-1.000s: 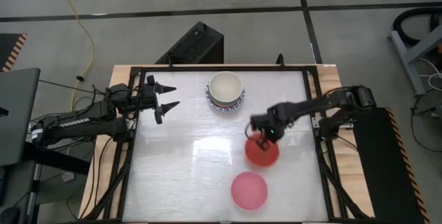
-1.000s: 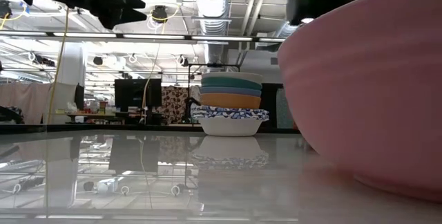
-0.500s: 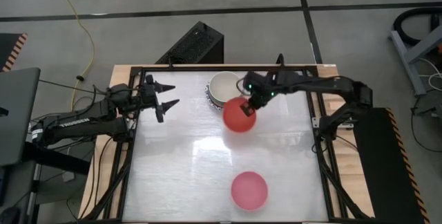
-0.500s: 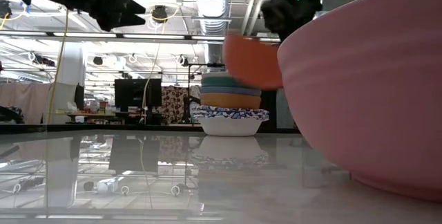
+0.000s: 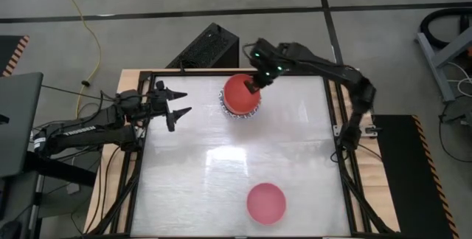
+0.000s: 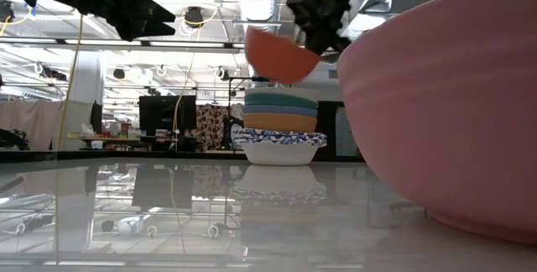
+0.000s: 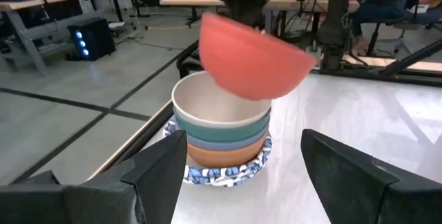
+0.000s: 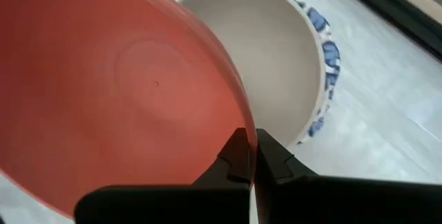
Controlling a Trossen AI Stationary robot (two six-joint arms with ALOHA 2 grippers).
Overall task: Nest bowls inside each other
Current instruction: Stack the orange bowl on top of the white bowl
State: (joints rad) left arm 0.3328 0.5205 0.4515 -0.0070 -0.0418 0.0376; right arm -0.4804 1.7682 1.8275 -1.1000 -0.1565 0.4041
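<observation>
I hold the red bowl (image 5: 241,94) by its rim, my right gripper (image 8: 250,156) with fingers pressed together on the thin edge; it hangs tilted just above the stack of bowls (image 6: 280,128), not touching it. The stack has a cream bowl (image 7: 219,108) on top, teal, blue and orange beneath, and blue-patterned white ones at the bottom. It stands near the table's far edge. The pink bowl (image 5: 265,203) sits alone near the front edge, well apart. My left gripper (image 5: 177,102) waits at the left side, fingers spread. The white tabletop (image 5: 214,165) between is glossy; a workshop shows behind.
</observation>
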